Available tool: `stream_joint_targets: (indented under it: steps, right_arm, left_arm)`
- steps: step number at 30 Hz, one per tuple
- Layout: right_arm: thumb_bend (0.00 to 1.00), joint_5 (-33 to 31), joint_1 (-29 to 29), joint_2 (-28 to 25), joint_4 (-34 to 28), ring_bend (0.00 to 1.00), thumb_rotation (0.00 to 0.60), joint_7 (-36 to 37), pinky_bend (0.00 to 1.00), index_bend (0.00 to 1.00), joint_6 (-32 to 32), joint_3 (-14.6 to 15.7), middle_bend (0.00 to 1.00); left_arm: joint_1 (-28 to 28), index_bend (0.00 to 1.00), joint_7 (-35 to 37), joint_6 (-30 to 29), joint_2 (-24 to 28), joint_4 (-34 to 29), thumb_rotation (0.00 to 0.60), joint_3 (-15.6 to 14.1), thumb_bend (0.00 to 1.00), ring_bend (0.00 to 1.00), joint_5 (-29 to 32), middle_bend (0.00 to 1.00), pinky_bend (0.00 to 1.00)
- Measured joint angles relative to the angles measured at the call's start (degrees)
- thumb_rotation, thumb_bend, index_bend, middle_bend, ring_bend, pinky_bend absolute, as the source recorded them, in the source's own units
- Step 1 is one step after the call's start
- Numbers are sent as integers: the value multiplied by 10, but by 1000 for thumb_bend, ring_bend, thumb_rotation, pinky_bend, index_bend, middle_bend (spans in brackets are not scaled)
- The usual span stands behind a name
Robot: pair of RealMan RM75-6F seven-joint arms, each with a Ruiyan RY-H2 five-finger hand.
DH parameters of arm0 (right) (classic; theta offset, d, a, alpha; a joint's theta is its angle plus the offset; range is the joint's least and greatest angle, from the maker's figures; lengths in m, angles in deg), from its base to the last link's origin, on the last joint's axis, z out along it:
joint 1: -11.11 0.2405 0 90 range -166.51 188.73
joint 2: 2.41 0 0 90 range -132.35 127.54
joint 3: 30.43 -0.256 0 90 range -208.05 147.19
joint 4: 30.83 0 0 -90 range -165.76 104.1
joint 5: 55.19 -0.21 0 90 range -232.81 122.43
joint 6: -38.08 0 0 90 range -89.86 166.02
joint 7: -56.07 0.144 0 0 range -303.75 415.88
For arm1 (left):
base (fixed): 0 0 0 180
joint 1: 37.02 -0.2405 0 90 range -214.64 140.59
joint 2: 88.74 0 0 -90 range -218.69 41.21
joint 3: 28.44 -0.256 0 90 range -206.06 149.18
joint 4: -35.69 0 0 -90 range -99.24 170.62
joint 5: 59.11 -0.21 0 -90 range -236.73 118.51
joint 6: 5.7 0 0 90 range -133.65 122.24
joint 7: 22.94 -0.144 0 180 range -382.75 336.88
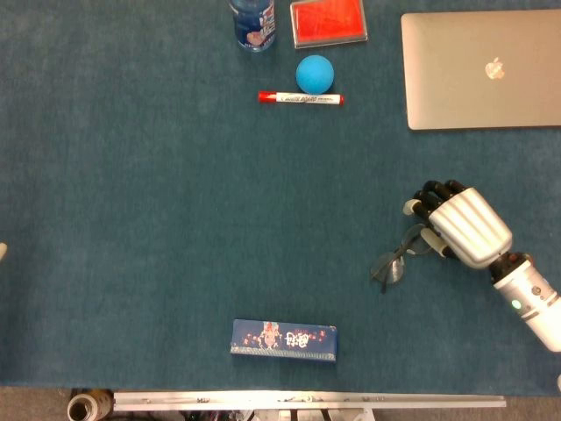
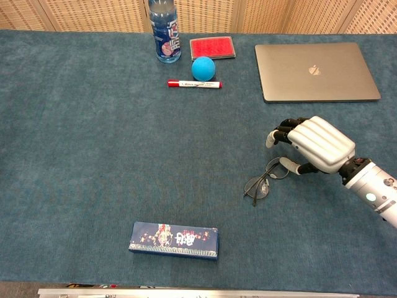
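A pair of thin-rimmed glasses (image 1: pixel 394 260) (image 2: pixel 262 180) lies on the blue cloth at the right. My right hand (image 1: pixel 465 226) (image 2: pixel 316 146) hovers over its right end, back upward and fingers curled down. The thumb (image 2: pixel 289 164) sits at the far lens, apart from the fingertips (image 2: pixel 273 136), and the glasses lie flat on the table. Only a fingertip of my left hand is visible, at the left edge of the head view.
A closed silver laptop (image 1: pixel 482 68) (image 2: pixel 315 71) lies at the back right. A blue ball (image 1: pixel 315 74), a red-capped whiteboard marker (image 1: pixel 300 97), a bottle (image 1: pixel 252 22) and a red case (image 1: pixel 328 21) sit at the back centre. A dark printed box (image 1: pixel 283 338) (image 2: pixel 174 239) lies near the front edge.
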Motion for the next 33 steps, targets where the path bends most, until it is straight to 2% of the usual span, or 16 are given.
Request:
stream_joint_targets:
  steps: [9,14,17,25,33]
  right_arm:
    - [326,21,-2,-49,-77,298,600,-17,437,404,55,-7,447]
    - [319,27,-13,-108,-145,298,600,-52,440,404,92,-14,443]
    - [266,23,-29,-150,-186,298,600,-78,447,403,120,-21,439]
    - [198,-20,-102,-239,-251,283,600,-137,450,404,208,-47,422]
    - [197,-79,-153,-266,-261,275,600,-143,446,404,231,-61,409]
  left_arm:
    - [1,472,-2,0,0,-1,600,1,0,312,0,425,467]
    - [1,472,-3,-1,-1,0,600,0,0,312,-2,425,467]
    - [2,472,-3,0,-2,0,600,1,0,312,-3,425,467]
    - [12,473,-3,6,-10,7,600,3,0,312,-13,425,467]
    - [25,473,-1,20,-16,12,600,6,0,312,-13,425,467]
